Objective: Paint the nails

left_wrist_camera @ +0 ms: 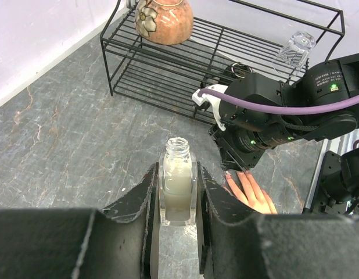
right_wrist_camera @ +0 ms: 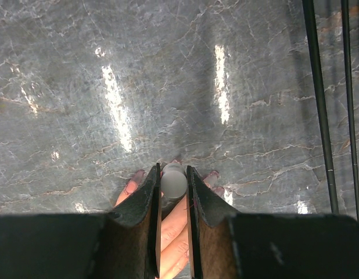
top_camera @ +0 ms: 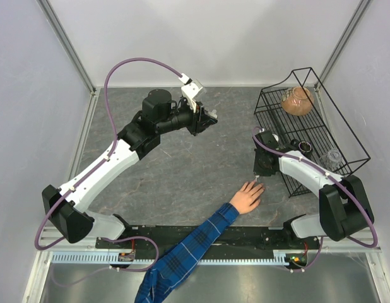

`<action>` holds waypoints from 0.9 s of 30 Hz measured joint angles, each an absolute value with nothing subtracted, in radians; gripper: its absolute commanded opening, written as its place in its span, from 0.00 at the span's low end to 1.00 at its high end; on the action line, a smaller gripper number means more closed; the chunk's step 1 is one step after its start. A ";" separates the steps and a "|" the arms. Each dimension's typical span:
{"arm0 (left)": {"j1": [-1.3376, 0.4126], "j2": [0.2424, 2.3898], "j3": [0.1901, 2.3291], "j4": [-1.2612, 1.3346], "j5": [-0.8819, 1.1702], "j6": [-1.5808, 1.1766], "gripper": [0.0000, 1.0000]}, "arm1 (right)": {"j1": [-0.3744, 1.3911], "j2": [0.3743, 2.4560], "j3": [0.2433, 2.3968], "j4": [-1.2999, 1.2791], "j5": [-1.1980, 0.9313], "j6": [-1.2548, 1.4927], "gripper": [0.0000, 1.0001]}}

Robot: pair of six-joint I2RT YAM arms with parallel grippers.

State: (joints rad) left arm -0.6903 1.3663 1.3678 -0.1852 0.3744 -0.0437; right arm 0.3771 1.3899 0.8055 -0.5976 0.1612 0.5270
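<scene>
Right tool [right_wrist_camera: 173, 173] is sitting closest to the lens, its two dark fingers [right_wrist_camera: 142, 203] clamping a small round brush cap [right_wrist_camera: 173, 185] and pointing straight down. Just under it the person's hand [right_wrist_camera: 173, 226] is lying flat on the grey marble counter [right_wrist_camera: 110, 87]. The nails [right_wrist_camera: 135, 174] are peeking out on either side of the tool, a couple looking pinkish. Can't tell whether the bristles are touching a nail, since the cap is hiding the tip.

Over on the other side, the left tool [left_wrist_camera: 178, 174] is gripping the open polish bottle [left_wrist_camera: 178, 195] and holding it upright, well apart from the hand. Off to the right a black wire rack [top_camera: 308, 136] is carrying a clay vase [top_camera: 297, 101] and a glass [top_camera: 334, 156].

Looks to me like we're mid-stroke in the painting step. Next move is probably calling for a slow, light drag along one nail, staying off the skin, then a fresh dip in the bottle.
</scene>
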 measured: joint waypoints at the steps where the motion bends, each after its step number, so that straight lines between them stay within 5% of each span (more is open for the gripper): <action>1: -0.690 1.367 1.369 -0.185 0.374 -0.044 0.02 | 0.375 1.390 0.807 -0.597 0.162 0.527 0.00; 27: -0.690 1.400 1.396 -0.185 0.366 -0.044 0.02 | 0.338 1.352 0.837 -0.622 0.158 0.477 0.00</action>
State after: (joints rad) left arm -0.6903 1.4002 1.3964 -0.1848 0.3660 -0.0437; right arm 0.3378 1.3518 0.8368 -0.6224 0.1581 0.4770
